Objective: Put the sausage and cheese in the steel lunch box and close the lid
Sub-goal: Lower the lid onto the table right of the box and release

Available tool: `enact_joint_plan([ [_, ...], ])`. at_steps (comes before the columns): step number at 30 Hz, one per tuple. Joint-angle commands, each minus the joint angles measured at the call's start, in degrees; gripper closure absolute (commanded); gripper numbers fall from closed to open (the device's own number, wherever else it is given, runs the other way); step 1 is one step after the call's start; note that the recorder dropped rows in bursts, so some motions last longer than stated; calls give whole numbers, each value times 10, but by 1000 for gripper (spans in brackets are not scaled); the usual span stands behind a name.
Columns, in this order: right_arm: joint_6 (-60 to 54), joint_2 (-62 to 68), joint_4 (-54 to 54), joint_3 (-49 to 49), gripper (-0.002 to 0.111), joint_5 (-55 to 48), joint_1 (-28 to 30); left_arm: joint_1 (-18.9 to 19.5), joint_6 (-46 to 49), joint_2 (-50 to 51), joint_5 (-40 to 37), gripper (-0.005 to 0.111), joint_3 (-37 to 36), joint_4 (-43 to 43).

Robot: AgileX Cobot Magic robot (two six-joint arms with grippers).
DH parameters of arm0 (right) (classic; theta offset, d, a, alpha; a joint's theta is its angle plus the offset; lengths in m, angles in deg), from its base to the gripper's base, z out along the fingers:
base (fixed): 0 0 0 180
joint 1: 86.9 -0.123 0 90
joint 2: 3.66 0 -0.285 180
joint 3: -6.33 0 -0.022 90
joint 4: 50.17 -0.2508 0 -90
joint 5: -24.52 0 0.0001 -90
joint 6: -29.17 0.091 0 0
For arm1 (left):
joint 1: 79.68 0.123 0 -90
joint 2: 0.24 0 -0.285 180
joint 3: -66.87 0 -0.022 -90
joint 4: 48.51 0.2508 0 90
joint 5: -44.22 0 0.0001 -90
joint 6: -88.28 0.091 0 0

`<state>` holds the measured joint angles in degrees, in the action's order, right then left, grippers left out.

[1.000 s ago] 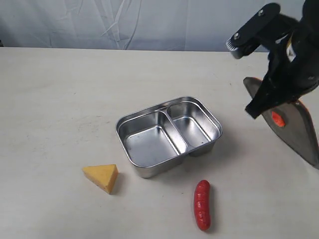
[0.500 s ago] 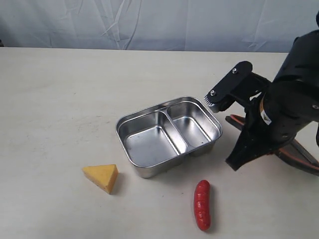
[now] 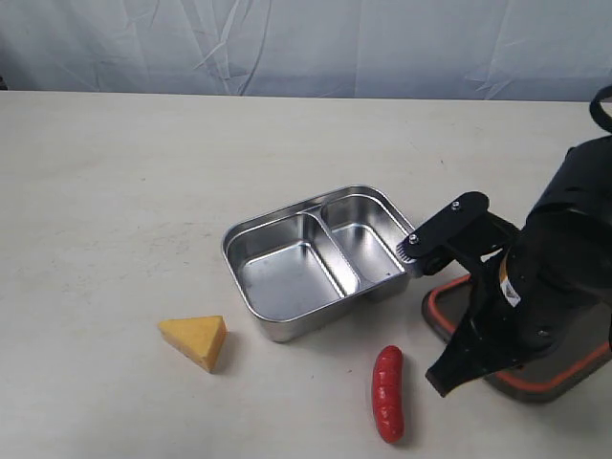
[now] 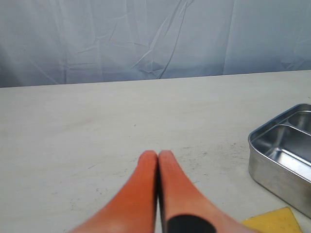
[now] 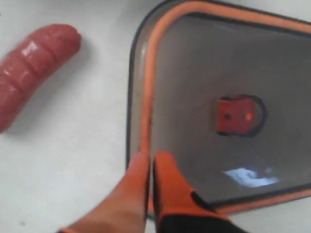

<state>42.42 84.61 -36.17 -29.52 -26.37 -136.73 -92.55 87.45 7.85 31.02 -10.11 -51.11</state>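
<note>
The surface point(image 3: 115, 191) holds everything you need but the lid, and your right arm point(image 3: 550, 287) hangs low over its right side. The box point(image 3: 287, 277) sits open in the middle, both compartments bare. Just right of it the lid point(image 3: 449, 316) is held seal-up just above the surface, mostly hidden under the arm, near the box but apart from it. The cheese point(image 3: 196, 339) sits left of the box, toward the camera. The sausage point(image 3: 387, 392) lies just beside the lid's edge. Your right jaws are clamped on the lid's rim, one finger point(image 5: 167, 182) inside the orange seal and the other outside. Your left jaws are pressed together on nothing, away from the work.

The step looks like parking the lid. Be sure it rests flat before you let go. Then part the jaws fully and lift straight off the rim, so the inner finger cannot hook the seal and drag the lid into the sausage. Leave that rim edge reachable for closing
</note>
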Motion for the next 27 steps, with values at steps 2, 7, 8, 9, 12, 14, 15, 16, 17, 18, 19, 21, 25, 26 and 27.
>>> enact_joint_plan([
  [2, 2, 1, -18, -11, 109, 40, -2, -3, -1, -3, -1, 107, -2, 4],
  [7, 2, 1, -15, -11, 109, 35, -2, -3, -1, -3, -1, 107, -2, 4],
  [8, 2, 1, -14, -11, 109, 36, -2, -3, -1, -3, -1, 107, -2, 4],
  [9, 2, -3, -13, -11, 109, 37, -2, -3, -1, -3, -1, 107, -2, 4],
  [12, 16, -26, -12, -11, 109, 46, -2, -3, -1, -3, -1, 107, -2, 4],
  [14, 48, -50, -5, -10, 109, 48, -2, -3, -1, -3, -1, 107, -2, 4],
  [15, 66, -64, -2, -10, 109, 48, -2, -3, -1, -3, -1, 107, -2, 4],
  [16, 79, -80, -1, -10, 109, 48, 2, -3, -1, -3, -1, 107, -2, 4],
  [17, 98, -99, -4, -10, 109, 52, 8, -3, -1, -3, -1, 107, -2, 4],
  [18, 112, -116, -4, -10, 109, 57, 17, -3, -1, -3, -1, 107, -2, 4],
  [19, 121, -131, -4, -10, 109, 67, 26, -3, -1, -3, -1, 107, -2, 4],
  [21, 129, -160, -4, -10, 109, 99, 44, -3, -1, -3, -1, 107, -2, 4],
  [25, 112, -217, 8, -10, 109, 186, 77, -3, -1, -3, -1, 107, -2, 4],
  [26, 112, -227, 17, -10, 109, 196, 81, -3, -1, -3, -1, 107, -2, 4],
  [27, 112, -235, 24, -10, 109, 201, 87, -3, -1, -3, -1, 107, -2, 4],
])
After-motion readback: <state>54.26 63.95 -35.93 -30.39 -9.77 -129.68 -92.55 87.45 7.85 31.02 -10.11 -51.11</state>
